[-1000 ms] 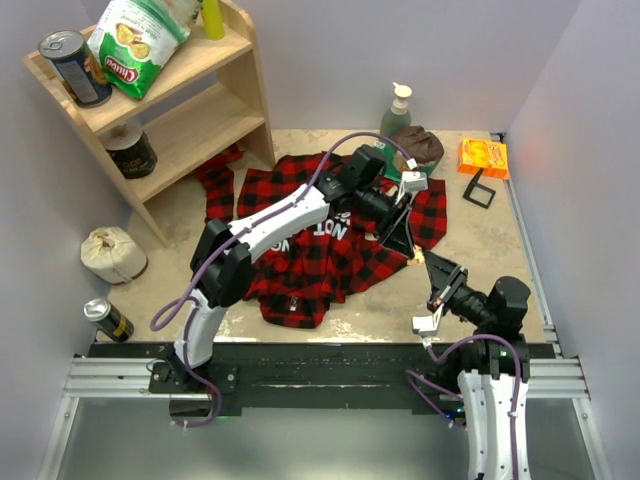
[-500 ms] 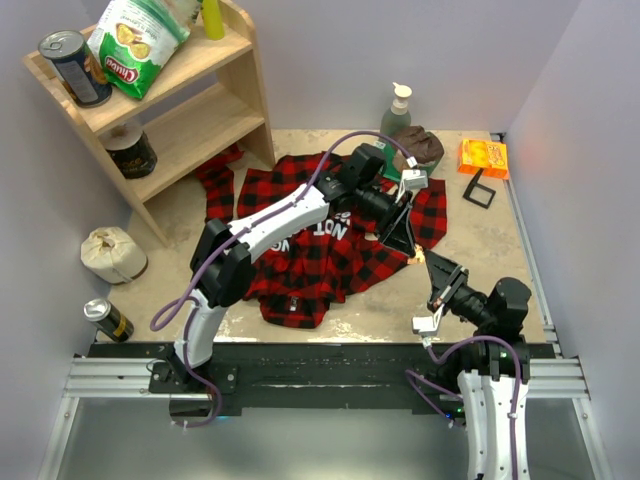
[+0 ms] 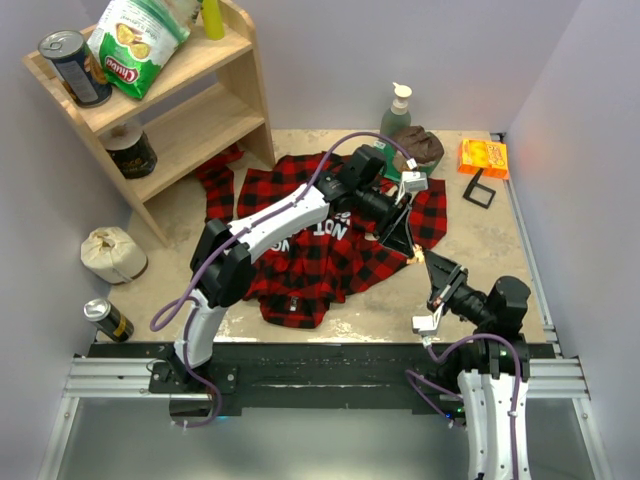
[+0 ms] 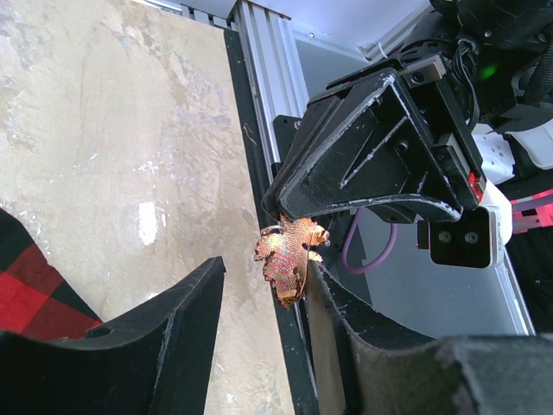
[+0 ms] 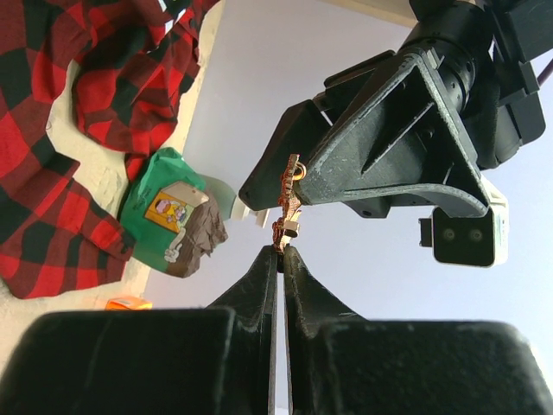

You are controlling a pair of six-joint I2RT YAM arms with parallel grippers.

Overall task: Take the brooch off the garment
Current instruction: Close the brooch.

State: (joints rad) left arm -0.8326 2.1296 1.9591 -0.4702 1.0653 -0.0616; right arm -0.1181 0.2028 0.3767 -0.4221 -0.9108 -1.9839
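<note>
The brooch, a small gold-tan leaf, hangs in the air between the two grippers; it also shows in the right wrist view and as a speck in the top view. My right gripper is shut on its lower end. My left gripper is open, with the brooch beside its right finger. In the top view the left gripper and right gripper meet tip to tip off the shirt's right edge. The red-and-black plaid garment lies spread on the table.
A wooden shelf with a chip bag and cans stands at the back left. A soap bottle, brown cloth lump, orange box and black stand sit at the back right. A can and white bundle lie left.
</note>
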